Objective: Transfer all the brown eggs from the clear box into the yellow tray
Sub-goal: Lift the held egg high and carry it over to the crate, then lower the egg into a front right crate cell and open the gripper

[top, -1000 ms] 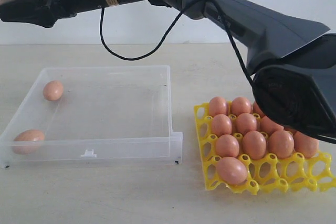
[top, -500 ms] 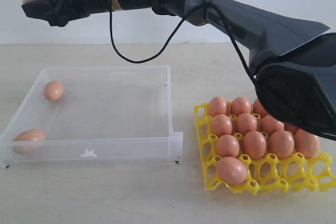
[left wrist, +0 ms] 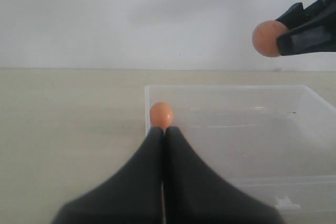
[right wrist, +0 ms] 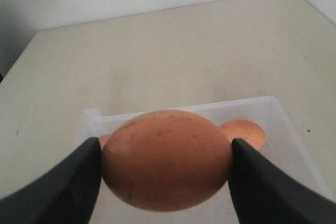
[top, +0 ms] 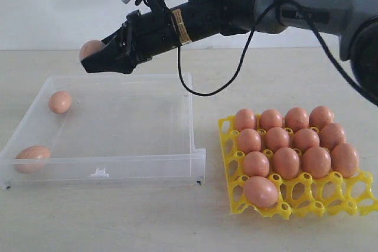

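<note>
a pale beige tabletop (top: 118, 222) runs back to a plain white wall (top: 53, 4). on it the clear box (top: 147, 166) sits to the left and the yellow tray (top: 307, 206) to the right, a gap between them. thirteen brown eggs (top: 286, 162) sit in the tray's cups: three full rows, then a single one at the left end of the front row. two more lie in the box by its left wall, a back egg (top: 59, 102) and a corner egg (top: 32, 159) at the front

the right gripper (top: 100, 58) reaches across the middle and hangs above the far left part of the box, its jaws spread around a held egg (top: 88, 48), one finger (right wrist: 68, 182) on each side. the left gripper (left wrist: 164, 129) is clenched on nothing, fingers pressed flat together

the right arm is cut off at the exterior view's right edge, and its finger covers part of the held egg. the corner egg shows only blurred through the box wall. in the right wrist view the held egg hides most of the box floor, and the box eggs peek out on either side of it. the left gripper lies outside the exterior view
</note>
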Controlling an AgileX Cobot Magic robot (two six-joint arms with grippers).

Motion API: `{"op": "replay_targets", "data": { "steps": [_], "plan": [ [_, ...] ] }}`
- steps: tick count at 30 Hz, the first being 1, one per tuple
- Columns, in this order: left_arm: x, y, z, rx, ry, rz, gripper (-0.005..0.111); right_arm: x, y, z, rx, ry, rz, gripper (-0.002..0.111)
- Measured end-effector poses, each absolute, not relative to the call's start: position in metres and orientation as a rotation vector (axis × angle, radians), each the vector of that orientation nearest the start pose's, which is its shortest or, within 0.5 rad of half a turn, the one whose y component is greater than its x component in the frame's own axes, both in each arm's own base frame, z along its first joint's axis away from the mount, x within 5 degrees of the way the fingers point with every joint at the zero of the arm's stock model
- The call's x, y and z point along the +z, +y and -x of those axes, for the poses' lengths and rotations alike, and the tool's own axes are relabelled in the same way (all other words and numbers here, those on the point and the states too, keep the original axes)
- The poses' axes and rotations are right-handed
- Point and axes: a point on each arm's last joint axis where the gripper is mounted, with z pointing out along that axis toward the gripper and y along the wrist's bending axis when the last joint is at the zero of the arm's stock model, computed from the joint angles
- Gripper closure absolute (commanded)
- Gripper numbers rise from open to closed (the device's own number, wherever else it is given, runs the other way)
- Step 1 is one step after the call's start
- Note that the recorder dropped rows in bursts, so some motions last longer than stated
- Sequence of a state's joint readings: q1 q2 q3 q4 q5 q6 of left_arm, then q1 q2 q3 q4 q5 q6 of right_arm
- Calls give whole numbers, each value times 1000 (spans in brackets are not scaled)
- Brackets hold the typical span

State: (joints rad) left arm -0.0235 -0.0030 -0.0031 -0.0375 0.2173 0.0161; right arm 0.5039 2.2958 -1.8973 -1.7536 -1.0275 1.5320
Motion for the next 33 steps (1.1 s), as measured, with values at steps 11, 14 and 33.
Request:
{"op": "replay_targets", "data": {
  "steps": [11, 14, 33],
  "plan": [
    [195, -2, -55, -40, 1695, -9, 111, 240, 233, -340, 508, 1776, 1185, 109],
    [195, -2, -55, -40, 1695, -9, 111, 234, 198, -319, 291, 1899, 1023, 109],
    [195, -2, -55, -40, 1695, -9, 111, 203, 104, -168, 340, 2140, 707, 109]
  ]
}}
